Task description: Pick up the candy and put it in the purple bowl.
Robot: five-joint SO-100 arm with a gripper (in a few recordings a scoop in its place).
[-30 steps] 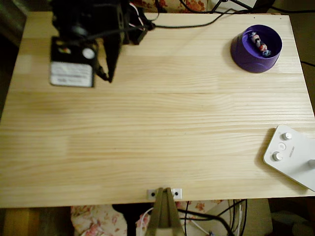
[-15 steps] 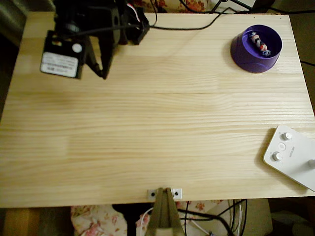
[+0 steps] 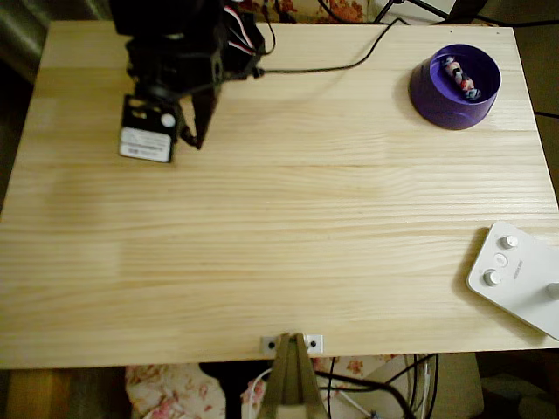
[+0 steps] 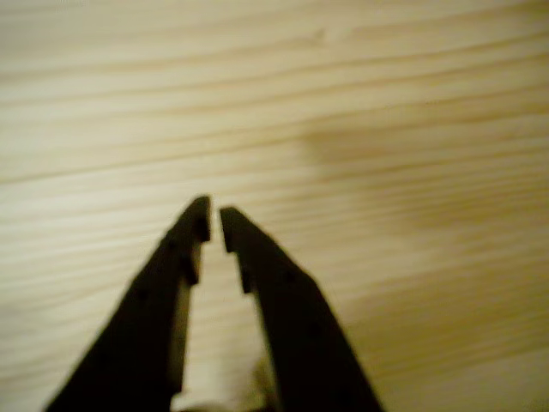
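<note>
Candy [image 3: 459,77] bowled — jaws nearly closed, empty

A: Where's the overhead camera?
B: High up, facing straight down on the whole table [image 3: 288,227].
A: The wrist one?
B: Close above the wood, looking along the gripper [image 4: 214,225]; both share the boards left of centre, toward the top.
</note>
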